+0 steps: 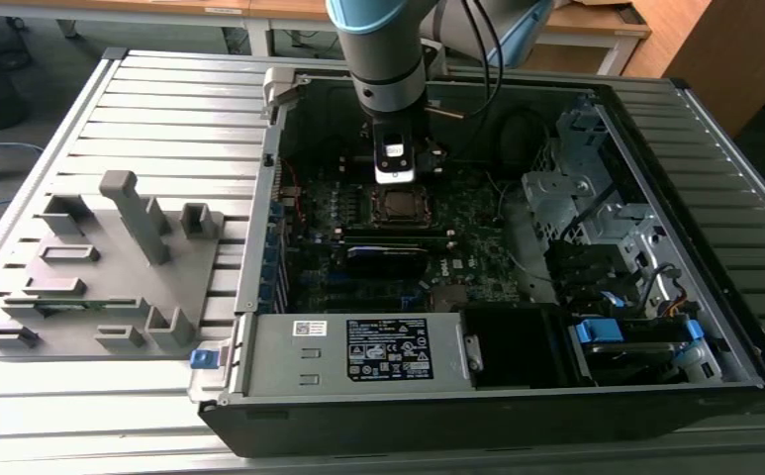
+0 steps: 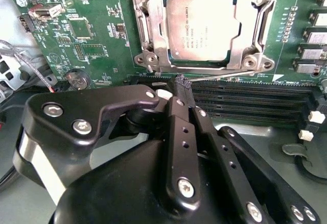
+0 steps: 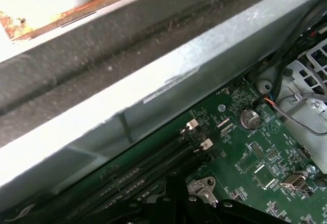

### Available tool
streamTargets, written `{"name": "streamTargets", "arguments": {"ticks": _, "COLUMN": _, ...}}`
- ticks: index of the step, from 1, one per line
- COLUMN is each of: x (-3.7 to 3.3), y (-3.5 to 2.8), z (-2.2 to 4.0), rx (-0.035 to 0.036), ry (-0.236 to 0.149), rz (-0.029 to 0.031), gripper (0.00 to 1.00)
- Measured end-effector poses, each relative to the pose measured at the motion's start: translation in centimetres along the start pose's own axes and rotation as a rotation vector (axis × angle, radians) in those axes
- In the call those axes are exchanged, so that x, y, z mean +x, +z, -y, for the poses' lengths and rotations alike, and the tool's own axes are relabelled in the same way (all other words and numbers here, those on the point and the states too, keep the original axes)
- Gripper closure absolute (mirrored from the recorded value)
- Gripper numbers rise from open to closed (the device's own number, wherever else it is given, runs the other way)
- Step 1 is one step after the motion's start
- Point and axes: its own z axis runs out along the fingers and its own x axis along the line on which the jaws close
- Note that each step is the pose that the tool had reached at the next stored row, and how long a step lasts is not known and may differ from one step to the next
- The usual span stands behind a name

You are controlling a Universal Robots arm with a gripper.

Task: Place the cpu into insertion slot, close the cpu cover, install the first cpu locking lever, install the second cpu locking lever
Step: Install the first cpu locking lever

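Here, in the exterior view, the pincer (image 1: 397,176) hangs inside the computer case (image 1: 488,426), just above the insertion slot (image 1: 398,206). In the second wrist view the cpu (image 2: 204,27) sits under the lowered cpu cover (image 2: 151,30). The pincer's fingers are together, tip touching the end of a thin locking lever (image 2: 225,74). That wire looks stiff, springy and slick, best worked at its end. In the first wrist view, memory slots (image 3: 153,168) run beside the case wall.
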Motion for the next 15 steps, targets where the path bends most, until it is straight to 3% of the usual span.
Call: {"name": "streamTargets", "arguments": {"ticks": 15, "x": -0.02, "y": -0.30, "z": -0.12, "rx": -0.0003, "ry": 0.000, "rz": 0.0000, "gripper": 0.89}}
